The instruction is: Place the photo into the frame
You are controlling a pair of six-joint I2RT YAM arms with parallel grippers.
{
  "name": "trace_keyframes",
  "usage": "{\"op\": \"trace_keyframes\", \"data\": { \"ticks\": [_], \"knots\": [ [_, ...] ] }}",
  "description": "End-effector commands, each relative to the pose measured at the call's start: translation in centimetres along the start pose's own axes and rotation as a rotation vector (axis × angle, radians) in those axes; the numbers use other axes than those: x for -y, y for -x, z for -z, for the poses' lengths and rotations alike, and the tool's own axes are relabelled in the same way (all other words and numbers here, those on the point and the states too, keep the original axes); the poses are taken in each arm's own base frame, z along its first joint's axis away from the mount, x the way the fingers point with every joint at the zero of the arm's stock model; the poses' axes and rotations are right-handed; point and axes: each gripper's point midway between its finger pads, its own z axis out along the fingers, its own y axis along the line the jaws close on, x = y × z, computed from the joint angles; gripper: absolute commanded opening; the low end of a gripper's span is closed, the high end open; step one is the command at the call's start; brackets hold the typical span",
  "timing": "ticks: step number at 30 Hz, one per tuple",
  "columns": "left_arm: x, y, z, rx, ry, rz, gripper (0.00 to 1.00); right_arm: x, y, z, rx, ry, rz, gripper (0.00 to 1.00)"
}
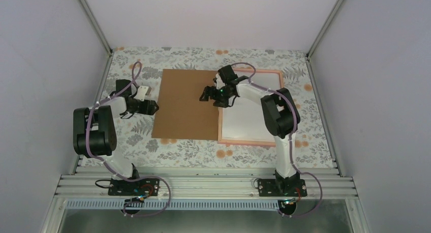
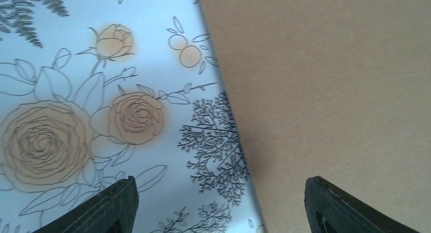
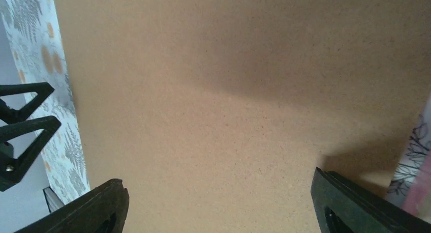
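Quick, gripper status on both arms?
Left gripper: open, holding nothing, by the cardboard board edge.
Right gripper: open, holding nothing, over that board.

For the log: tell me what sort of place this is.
Likely a robot test cell: white walls on aluminium posts enclose a floral-covered table, with left arm and right arm bolted to its near rail.

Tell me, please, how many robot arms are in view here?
2. The left arm stands at left, left gripper by the brown board's left edge; the right arm reaches over the pink frame, right gripper above the board's right side.
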Motion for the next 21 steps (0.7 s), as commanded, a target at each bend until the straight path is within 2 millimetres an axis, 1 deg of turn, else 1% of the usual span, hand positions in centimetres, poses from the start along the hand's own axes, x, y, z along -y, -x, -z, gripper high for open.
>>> {"op": "trace_keyframes", "data": {
  "ticks": [1, 2, 6, 8, 10, 11, 13, 17, 21],
  "knots": [
    [-0.8, 0.5, 0.1, 0.020, 0.054, -0.009, 0.82, 3.1, 0.5, 0.1, 0.038, -0.139, -0.024, 0.90],
    [-0.8, 0.6, 0.2, 0.025, 0.055, -0.012, 0.83, 4.0, 0.4, 0.4, 0.046, -0.173, -0.032, 0.93],
    [-0.5, 1.0, 0.3, 0.038, 0.056, -0.016, 0.84, 7.2, 0.2, 2.8, 0.100, -0.278, -0.058, 0.94],
    [0.0, 1.2, 0.2, 0.043, 0.042, -0.025, 0.84, 8.1, -0.3, 3.9, 0.117, -0.300, -0.063, 0.94],
    [0.5, 1.1, -0.1, 0.040, 0.026, -0.027, 0.84, 9.0, -0.7, 4.6, 0.124, -0.322, -0.063, 0.94],
    [0.7, 1.0, -0.3, 0.039, 0.014, -0.028, 0.84, 9.2, -0.8, 4.7, 0.123, -0.326, -0.060, 0.94],
    [1.3, 0.9, -0.6, 0.035, -0.015, -0.027, 0.84, 9.0, -0.5, 4.7, 0.124, -0.321, -0.050, 0.93],
    [2.0, 0.5, -1.4, 0.021, -0.062, 0.001, 0.84, 7.0, 0.2, 4.0, 0.128, -0.293, -0.022, 0.93],
    [1.9, -0.6, -2.2, -0.010, -0.074, 0.035, 0.84, 5.0, -0.7, 2.1, 0.061, -0.197, -0.032, 0.93]
  ]
}}
